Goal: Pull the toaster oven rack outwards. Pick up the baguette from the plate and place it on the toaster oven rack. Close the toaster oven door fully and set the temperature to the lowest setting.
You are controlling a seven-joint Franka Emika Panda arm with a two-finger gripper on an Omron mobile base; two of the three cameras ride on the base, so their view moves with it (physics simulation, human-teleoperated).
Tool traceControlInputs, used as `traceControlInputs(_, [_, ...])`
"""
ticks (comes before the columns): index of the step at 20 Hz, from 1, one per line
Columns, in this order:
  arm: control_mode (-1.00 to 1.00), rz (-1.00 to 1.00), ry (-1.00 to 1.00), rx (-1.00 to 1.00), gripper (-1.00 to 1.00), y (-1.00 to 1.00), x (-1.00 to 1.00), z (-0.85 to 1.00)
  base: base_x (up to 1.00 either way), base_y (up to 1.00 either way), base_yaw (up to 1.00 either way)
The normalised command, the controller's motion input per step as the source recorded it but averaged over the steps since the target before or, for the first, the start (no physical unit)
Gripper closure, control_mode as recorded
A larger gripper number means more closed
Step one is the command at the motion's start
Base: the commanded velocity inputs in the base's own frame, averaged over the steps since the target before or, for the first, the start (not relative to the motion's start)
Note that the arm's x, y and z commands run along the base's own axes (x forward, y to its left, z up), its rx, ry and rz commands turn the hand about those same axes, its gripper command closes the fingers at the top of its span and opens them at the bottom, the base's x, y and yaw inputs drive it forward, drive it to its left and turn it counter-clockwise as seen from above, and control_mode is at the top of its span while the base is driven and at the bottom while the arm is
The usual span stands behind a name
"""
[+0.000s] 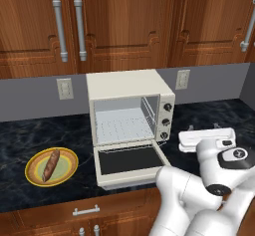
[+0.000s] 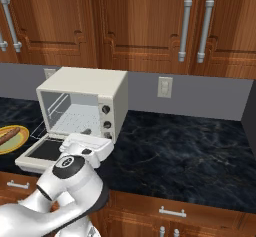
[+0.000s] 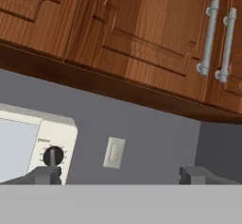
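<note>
So my gripper [image 3: 120,175] is spread about as wide as it goes, nothing between the fingers, nothing held. From the hand view the two fingertips [image 3: 47,175] poke up at the bottom, aimed at the grey back wall, with one oven knob [image 3: 53,156] just above the left tip and a wall switch [image 3: 114,152] between them, under the wooden cabinets [image 3: 142,34].

The toaster oven [image 1: 130,111] sits toward the back of the dark marble counter [image 2: 190,151], against the wall. Its door [image 1: 130,163] is folded all the way down, flat, reaching out toward the counter's front edge. The rack [image 1: 122,126] is inside the cavity; I can't tell for sure how far forward it sits. Three knobs run down the oven's right side.

The baguette [image 1: 51,164] lies on the plate [image 1: 67,174], slightly angled, over near the front edge of the counter to the left of the open door and apart from it.

My hand hangs above the counter just right of the oven, level with the door, not touching it.
</note>
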Motion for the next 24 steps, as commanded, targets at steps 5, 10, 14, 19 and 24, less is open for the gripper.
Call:
traceControlInputs(5, [-1.00, 0.00, -0.20, -0.24, -1.00, 0.00, -0.15, 0.98, 0.00, 0.00, 0.00])
traceControlInputs(10, [-1.00, -0.02, -0.17, -0.63, -1.00, 0.00, 0.00, 0.76, 0.00, 0.00, 0.00])
traceControlInputs(14, [-1.00, -0.14, -0.18, -0.80, -1.00, 0.04, 0.00, 0.58, 0.00, 0.00, 0.00])
traceControlInputs(19, [-1.00, -0.16, -0.28, -0.44, -1.00, 0.48, 0.00, 0.75, 0.00, 0.00, 0.00])
traceControlInputs(24, [-1.00, -0.04, -0.24, -0.09, -1.00, 0.48, -0.01, 0.50, 0.00, 0.00, 0.00])
